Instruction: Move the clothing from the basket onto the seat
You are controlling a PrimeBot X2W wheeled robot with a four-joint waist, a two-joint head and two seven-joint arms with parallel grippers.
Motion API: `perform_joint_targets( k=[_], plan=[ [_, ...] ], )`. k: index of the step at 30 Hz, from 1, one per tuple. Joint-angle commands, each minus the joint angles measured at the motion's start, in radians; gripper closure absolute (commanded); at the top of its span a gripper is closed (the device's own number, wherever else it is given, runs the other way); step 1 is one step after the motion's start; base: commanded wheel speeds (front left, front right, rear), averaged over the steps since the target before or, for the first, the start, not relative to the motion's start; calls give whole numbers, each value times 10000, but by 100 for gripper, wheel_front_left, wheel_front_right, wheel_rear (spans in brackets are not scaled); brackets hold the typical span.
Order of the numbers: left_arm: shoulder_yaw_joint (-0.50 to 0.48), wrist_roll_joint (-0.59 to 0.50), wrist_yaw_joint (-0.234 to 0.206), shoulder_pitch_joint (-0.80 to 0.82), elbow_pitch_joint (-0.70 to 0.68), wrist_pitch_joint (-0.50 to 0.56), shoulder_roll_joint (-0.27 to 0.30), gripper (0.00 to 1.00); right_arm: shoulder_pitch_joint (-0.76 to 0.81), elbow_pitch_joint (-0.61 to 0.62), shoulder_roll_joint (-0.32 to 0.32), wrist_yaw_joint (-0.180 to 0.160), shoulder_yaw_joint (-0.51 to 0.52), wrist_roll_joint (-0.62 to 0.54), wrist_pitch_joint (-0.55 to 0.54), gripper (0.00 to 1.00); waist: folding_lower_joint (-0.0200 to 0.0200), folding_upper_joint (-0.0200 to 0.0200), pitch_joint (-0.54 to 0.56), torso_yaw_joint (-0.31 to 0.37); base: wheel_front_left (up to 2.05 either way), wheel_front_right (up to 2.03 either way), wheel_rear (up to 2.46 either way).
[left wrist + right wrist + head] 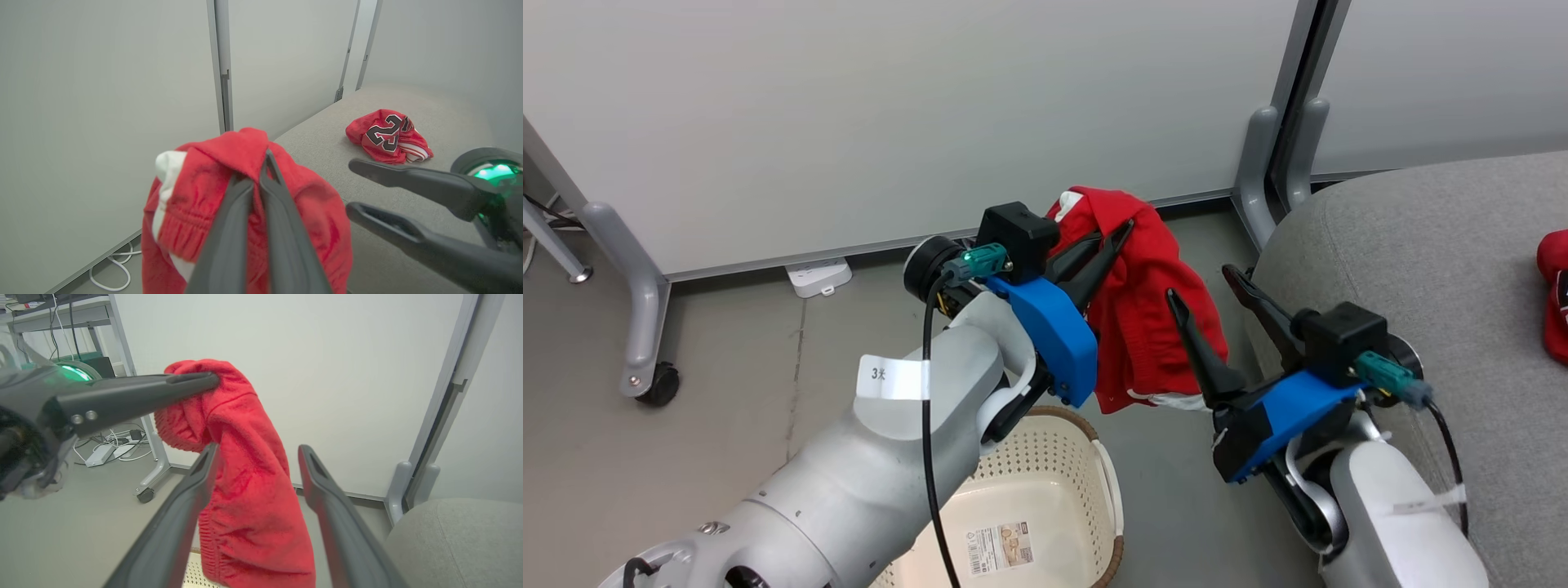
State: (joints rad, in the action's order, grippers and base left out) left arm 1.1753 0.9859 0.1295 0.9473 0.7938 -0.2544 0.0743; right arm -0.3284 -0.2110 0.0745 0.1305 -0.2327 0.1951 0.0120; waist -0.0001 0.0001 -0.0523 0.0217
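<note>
Left gripper [1125,227] pinches shut on a red garment [1143,327] hanging above the basket [1086,425], which looks empty; right gripper [1201,282] gapes wide beside it, holding nothing; jersey [388,134] already lies on the seat [1421,261], so seemingly only this last piece needs carrying over.

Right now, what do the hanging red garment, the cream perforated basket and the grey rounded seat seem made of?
Red garment: likely soft fleecy knit, matte; fuzzy nap, gathered waistband.
Cream perforated basket: moulded plastic, slight sheen; regular punched holes.
Grey seat: woven upholstery fabric, matte; fine weave texture, probably over padding.
</note>
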Motion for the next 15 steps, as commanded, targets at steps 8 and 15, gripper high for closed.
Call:
perform_joint_targets(
  k=[8,15],
  plan=[
    [275,171,11,226,-97,-102,-63,100,-1793,-2344,10,3,-736,450,263,0,1,-1,-143,-178,0,0,0],
    [514,343,12,288,-387,-116,-131,100,-2655,-4417,-47,3,-1124,604,728,0,1,-1,-42,-429,0,0,0]
  ],
)
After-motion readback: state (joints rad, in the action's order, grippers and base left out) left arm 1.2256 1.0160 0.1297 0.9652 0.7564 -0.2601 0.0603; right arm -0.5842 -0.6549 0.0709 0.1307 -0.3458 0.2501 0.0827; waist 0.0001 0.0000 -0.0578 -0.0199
